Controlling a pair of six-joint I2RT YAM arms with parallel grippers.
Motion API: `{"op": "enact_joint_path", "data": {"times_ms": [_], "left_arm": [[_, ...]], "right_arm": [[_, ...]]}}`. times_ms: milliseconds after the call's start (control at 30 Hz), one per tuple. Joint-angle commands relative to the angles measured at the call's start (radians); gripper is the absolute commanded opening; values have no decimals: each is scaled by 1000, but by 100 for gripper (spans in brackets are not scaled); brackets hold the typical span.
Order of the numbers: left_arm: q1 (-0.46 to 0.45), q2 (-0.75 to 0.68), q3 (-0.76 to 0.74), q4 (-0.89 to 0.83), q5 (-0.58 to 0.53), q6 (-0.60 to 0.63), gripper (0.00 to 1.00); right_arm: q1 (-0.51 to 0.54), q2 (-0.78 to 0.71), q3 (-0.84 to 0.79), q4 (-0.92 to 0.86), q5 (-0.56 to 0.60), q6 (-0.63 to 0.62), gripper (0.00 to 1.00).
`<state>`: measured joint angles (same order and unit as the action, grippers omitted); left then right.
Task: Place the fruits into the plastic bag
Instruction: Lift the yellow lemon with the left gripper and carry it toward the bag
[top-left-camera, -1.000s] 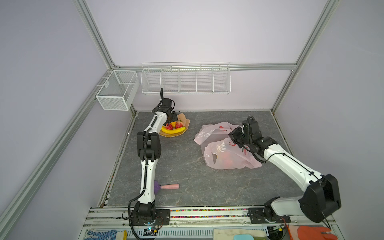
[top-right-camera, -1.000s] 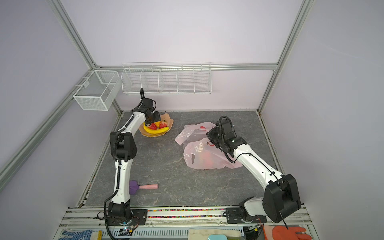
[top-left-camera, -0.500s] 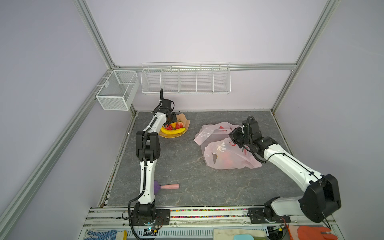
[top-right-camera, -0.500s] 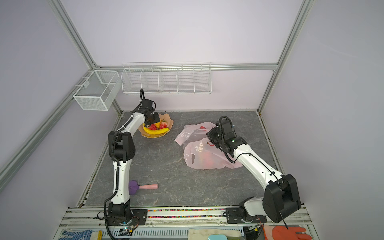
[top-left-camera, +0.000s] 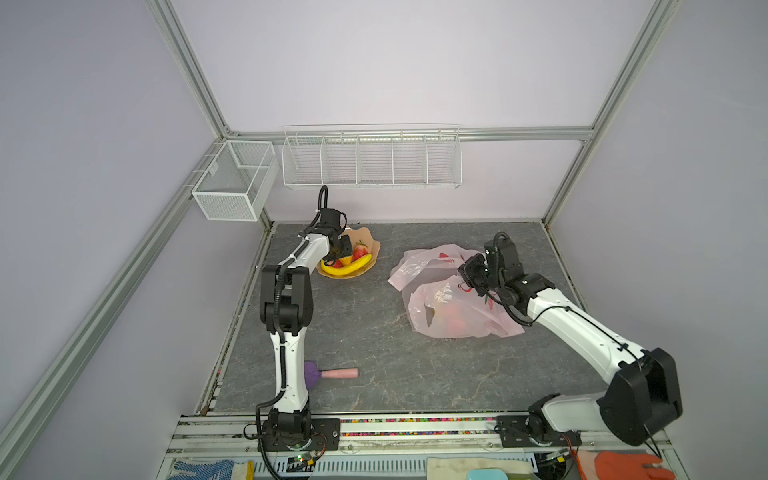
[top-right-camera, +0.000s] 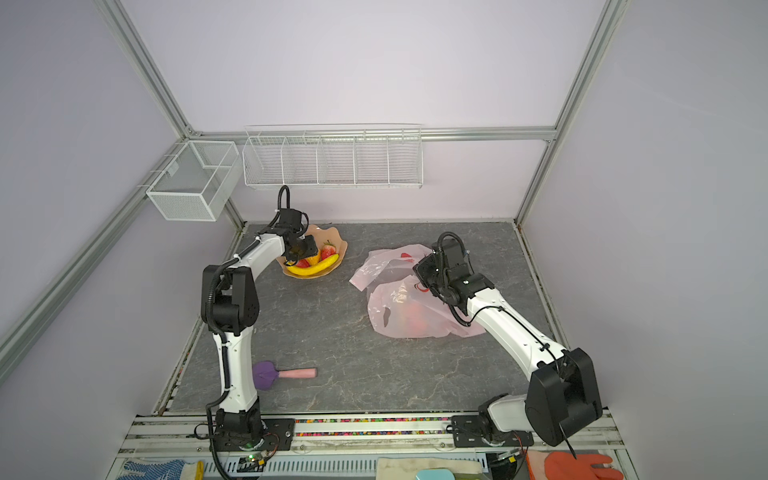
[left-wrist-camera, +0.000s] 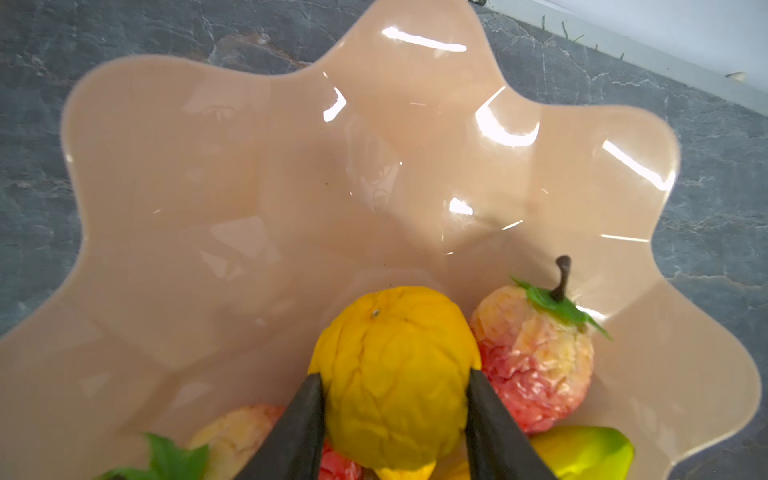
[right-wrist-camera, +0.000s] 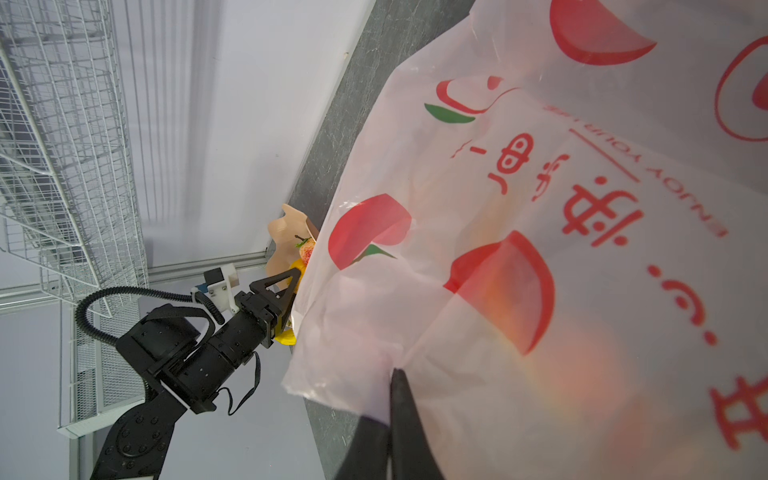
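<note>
Left end effector (left-wrist-camera: 395, 374) pinching orange (left-wrist-camera: 395, 332); soft wrinkled skin may slip, bumping peach (left-wrist-camera: 536, 361) just beside. Right end effector (right-wrist-camera: 392, 374) pressed together on plastic bag (right-wrist-camera: 498, 199) film; slip closes mouth.

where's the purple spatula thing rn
In both top views the purple utensil lies flat on the near left of the table, its head beside the left arm's lower link.

Left tool (top-left-camera: 338, 252) jaws drawn in since a second ago: then wider, now fingers (left-wrist-camera: 303, 419) pressed against both sides of orange (left-wrist-camera: 395, 357) in bowl (top-left-camera: 375, 248). Left arm elbow (top-left-camera: 286, 301) shifted slightly leftward and nearer in both top views.
</note>
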<state>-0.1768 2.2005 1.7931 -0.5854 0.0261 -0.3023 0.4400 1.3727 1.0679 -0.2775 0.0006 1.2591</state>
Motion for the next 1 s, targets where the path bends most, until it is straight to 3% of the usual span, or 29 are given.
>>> {"op": "enact_joint_path", "data": {"times_ms": [0,467,967], "left_arm": [[2,-62,-34,25,6,-2,35],[-9,-205,-124,85,43,38,32],[-80,-492,-341,182,213,204,30]], "right_arm": [[-3,-12,3,4,9,8,6],[-3,-18,1,8,11,9,6],[-4,-18,-2,9,5,8,6]]}}
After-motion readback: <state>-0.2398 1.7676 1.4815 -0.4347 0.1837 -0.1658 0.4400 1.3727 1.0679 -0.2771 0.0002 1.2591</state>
